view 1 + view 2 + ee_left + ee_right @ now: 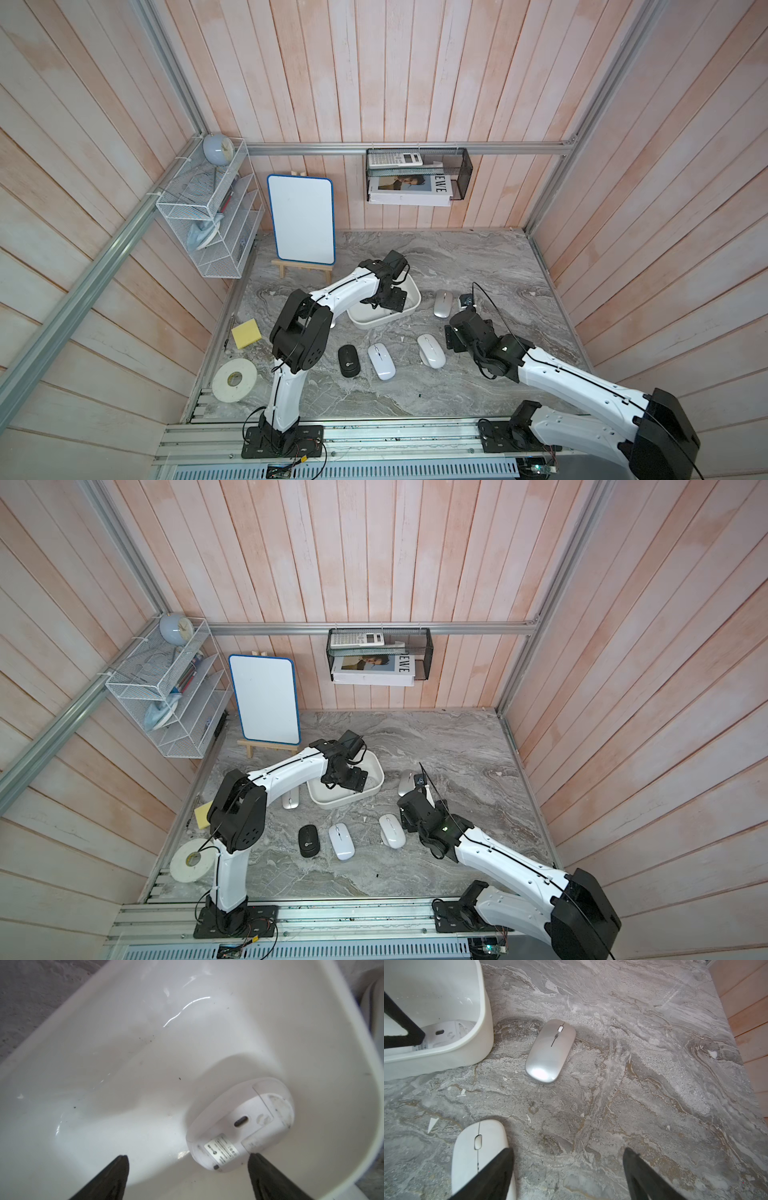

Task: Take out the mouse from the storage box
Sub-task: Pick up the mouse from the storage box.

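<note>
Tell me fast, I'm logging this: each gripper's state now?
Left gripper: open, holding nothing, by the mouse in the storage box.
Right gripper: open, holding nothing.

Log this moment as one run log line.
left claw: open, inside storage box, at upside-down mouse, no grip | right claw: open, empty

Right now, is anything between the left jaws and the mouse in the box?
Nothing visible. The mouse lies upside down in a corner of the box, open left jaws close by; only the box wall crowds it.
</note>
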